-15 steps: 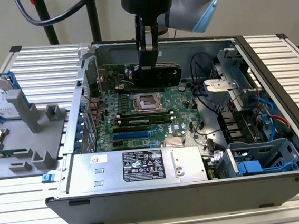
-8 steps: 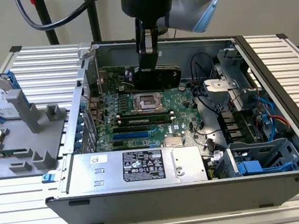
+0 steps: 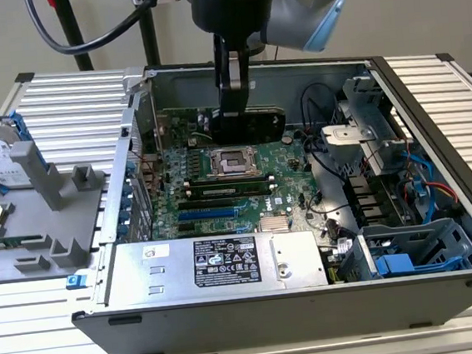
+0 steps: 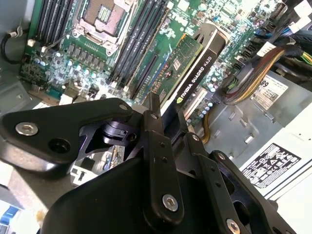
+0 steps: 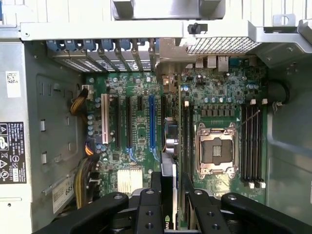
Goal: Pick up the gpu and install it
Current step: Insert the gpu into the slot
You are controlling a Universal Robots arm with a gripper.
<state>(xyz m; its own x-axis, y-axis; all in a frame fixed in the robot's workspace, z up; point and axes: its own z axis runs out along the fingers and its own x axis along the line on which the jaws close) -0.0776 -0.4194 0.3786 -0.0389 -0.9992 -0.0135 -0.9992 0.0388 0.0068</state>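
Gripper (image 4: 163,127) clamps one gpu (image 4: 187,66) above motherboard (image 5: 141,131).

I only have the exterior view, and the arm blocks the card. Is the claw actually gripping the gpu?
Observer: Yes. In the second wrist view the claw is shut on the gpu. The card stands on edge between its fingers, green board on one face and black shroud on the other.
Operator: Which slot is it lined up with?
Observer: In the first wrist view the card's edge runs beside the long blue slot, on the side toward the memory slots, not over the blue one. I cannot tell whether it has seated.
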